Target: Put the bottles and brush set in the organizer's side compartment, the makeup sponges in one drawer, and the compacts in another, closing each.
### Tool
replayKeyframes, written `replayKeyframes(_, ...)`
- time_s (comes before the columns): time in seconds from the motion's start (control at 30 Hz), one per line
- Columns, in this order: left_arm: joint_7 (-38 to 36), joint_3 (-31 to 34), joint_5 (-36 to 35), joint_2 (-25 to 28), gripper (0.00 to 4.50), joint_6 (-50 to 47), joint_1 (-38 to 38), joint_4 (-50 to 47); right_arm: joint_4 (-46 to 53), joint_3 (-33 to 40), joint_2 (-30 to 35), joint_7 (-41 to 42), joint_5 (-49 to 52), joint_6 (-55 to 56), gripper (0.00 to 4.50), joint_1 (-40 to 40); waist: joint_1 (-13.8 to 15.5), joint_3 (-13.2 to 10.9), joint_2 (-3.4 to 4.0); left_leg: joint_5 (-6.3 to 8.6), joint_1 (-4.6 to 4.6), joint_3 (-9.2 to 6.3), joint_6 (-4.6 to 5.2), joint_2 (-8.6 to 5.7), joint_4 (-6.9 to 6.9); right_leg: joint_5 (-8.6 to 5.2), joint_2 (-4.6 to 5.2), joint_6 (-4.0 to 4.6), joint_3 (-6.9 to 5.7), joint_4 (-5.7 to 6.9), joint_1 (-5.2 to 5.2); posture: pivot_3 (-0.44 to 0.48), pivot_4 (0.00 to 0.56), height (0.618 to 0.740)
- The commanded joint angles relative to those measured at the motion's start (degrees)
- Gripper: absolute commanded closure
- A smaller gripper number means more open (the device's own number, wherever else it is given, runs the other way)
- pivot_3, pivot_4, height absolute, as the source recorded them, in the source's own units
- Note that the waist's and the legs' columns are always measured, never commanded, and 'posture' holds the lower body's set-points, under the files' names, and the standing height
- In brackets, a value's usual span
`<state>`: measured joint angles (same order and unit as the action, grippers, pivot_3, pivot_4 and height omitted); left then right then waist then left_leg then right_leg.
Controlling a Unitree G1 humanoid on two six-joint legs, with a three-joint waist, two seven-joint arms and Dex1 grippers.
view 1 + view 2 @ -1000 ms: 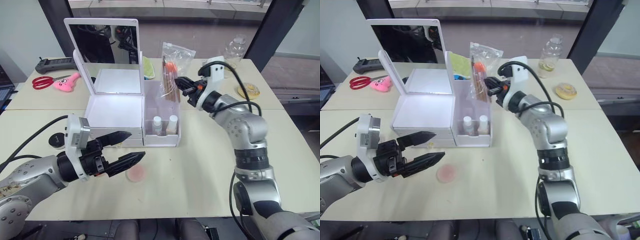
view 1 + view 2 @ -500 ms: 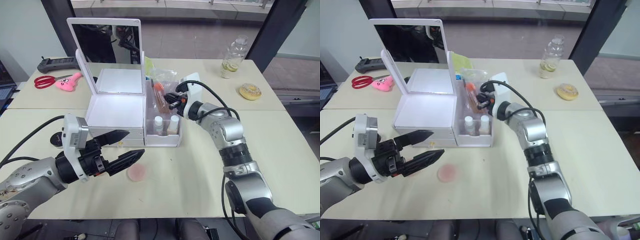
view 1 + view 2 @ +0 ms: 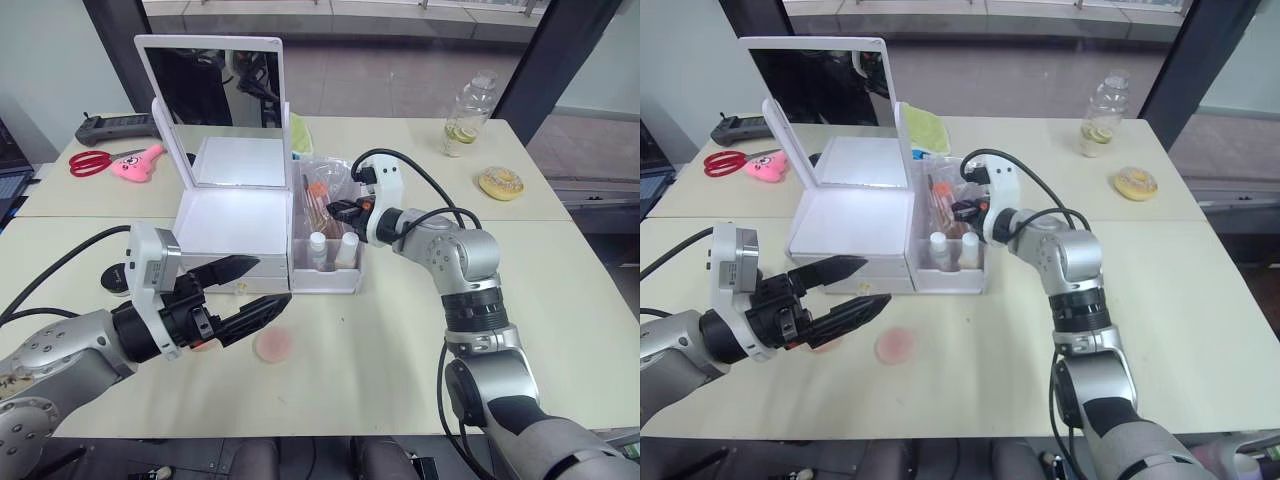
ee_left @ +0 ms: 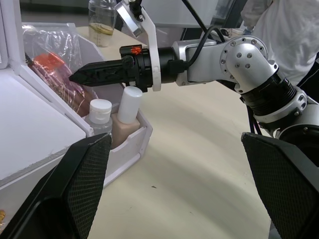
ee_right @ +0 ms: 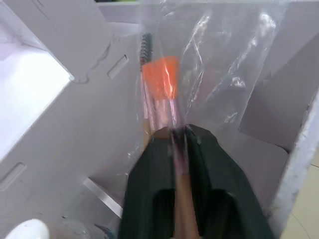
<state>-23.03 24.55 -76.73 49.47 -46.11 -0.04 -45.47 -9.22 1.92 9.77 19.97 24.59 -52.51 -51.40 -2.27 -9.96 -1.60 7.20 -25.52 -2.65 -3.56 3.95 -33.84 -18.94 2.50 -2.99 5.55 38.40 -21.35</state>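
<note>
Right now your right gripper is clamped on the brush set, fingers closed around the pinkish handles through the clear sleeve. The set sits inside the side compartment of the organizer, behind the two bottles, which stand upright at the compartment's front. The set's long axis runs straight out from your fingertips, handles in the grip and orange bristles pointing away, toward the compartment's back wall, tilted rather than upright. So the release turns on this: the set lies directly ahead of the fingers, already within the walls, and your right arm is the one on it. Your left gripper hovers with fingers spread, in front of the drawers and just beside one pink makeup sponge on the table.
</note>
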Motion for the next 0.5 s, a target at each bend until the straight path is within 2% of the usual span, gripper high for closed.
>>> replayKeyframes(0.03, 0.46, -0.31, -1.22, 0.44, 0.0, 1.63, -1.01, -0.68, 3.57, 3.33, 0.4, -1.16, 1.29, 0.58, 2.62, -2.8, 0.09, 0.0, 0.0, 0.0, 0.0, 0.0, 0.0, 0.0, 0.0, 0.0, 0.0, 0.0, 0.0, 0.0, 0.0, 0.0, 0.15, 0.74)
replayKeyframes(0.27, 0.62, -1.12, -1.49, 0.55, 0.0, 1.47, -2.16, -0.1, 6.68, 4.85, 0.92, -1.52, 2.49, -0.04, 0.21, -4.42, -0.1, 0.0, 0.0, 0.0, 0.0, 0.0, 0.0, 0.0, 0.01, 0.0, 0.0, 0.0, 0.0, 0.0, -0.02, 0.0, 0.15, 0.74)
replayKeyframes(0.3, 0.56, -1.21, -1.37, 0.53, 0.0, 1.41, -2.25, -0.01, 7.37, 5.38, 1.2, -1.55, 2.98, -0.33, 0.01, -4.72, -0.09, 0.0, 0.01, 0.0, 0.0, 0.0, 0.0, 0.0, 0.01, 0.0, 0.0, 0.0, 0.0, 0.0, -0.01, 0.0, 0.15, 0.74)
replayKeyframes(0.4, 0.28, -1.24, -1.07, 0.54, 0.0, 1.34, -2.13, 0.28, 10.91, 7.74, 3.4, -0.34, 5.42, -2.05, 0.01, -5.0, 0.03, -0.01, 0.01, 0.0, -0.02, 0.0, 0.0, 0.0, 0.01, 0.0, 0.0, 0.0, 0.0, 0.0, -0.02, 0.0, 0.15, 0.74)
replayKeyframes(0.5, -1.6, 1.38, -0.62, 0.63, 0.0, 1.4, 0.58, 1.4, 16.3, 9.73, 8.02, 2.86, 9.1, -4.62, 0.01, -3.03, 0.09, -0.01, 0.01, 0.0, -0.04, 0.0, 0.0, 0.0, 0.02, 0.0, 0.01, 0.0, 0.0, -0.04, -0.02, 0.0, 0.15, 0.74)
